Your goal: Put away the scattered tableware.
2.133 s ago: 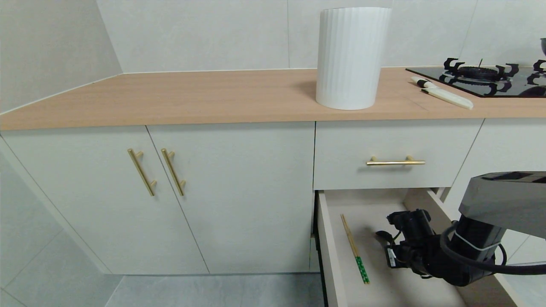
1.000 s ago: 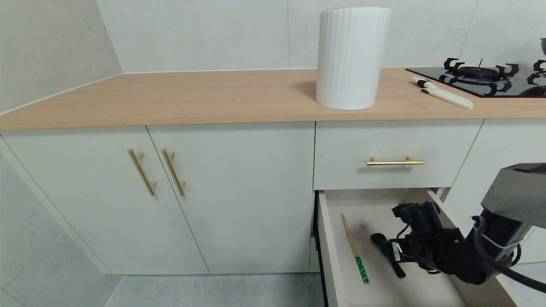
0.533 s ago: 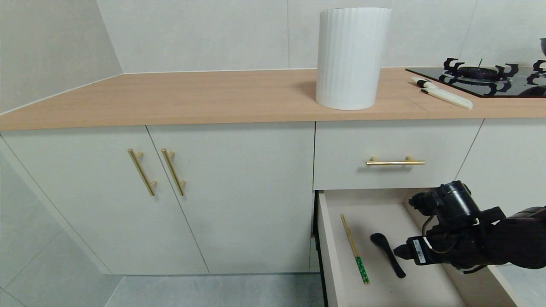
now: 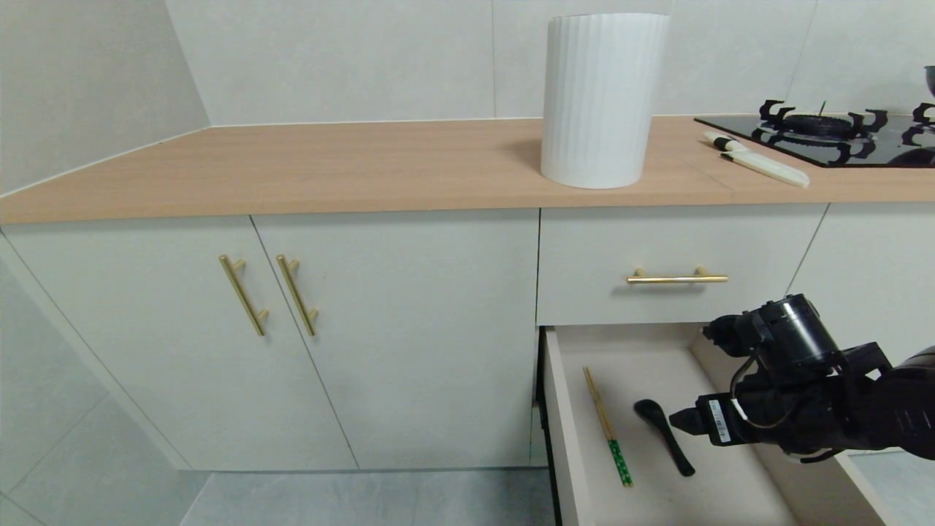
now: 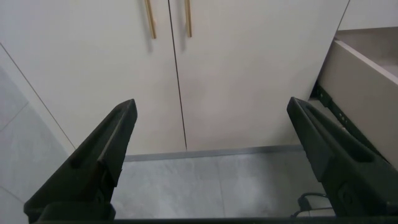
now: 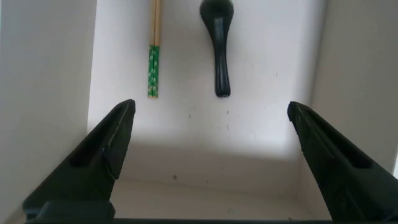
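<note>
While the right gripper [image 4: 690, 424] hangs over the open drawer [image 4: 559, 409], its fingers [image 6: 112, 143] spread wide and empty, the black spoon [image 4: 661, 435] and chopsticks [image 4: 606, 427] lie just ahead of them. Likely next: fetching the knife [image 4: 760, 164] from the counter [image 4: 329, 168] above.

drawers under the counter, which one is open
The lower drawer, pulled out with chopsticks and a black spoon lying inside; the upper drawer with the gold handle is shut flush.

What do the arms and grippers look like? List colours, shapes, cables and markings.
The right arm is black, with a cylindrical black housing on its wrist, a looping black cable and a white printed label near the right gripper. Both it and the left gripper have dark, flat, tapering fingers.
</note>
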